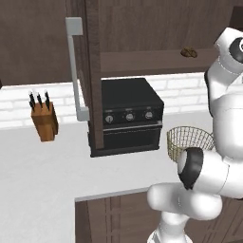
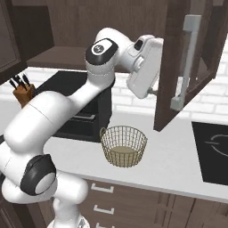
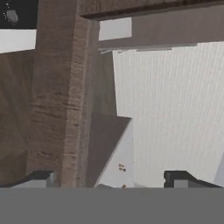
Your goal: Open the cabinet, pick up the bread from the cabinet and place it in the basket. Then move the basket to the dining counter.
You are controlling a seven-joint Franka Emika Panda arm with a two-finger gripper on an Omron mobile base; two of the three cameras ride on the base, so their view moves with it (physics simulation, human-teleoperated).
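My fingers sit spread and empty by the open cabinet door; bread on its shelf, basket on the bench. I could clip the door reaching in

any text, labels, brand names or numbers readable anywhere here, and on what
No readable text anywhere.
The black oven: three knobs, with no legible markings or brand.
The cooktop: thin white outline marks only, not letters.
The cabinet door, knife block and basket: no labels.
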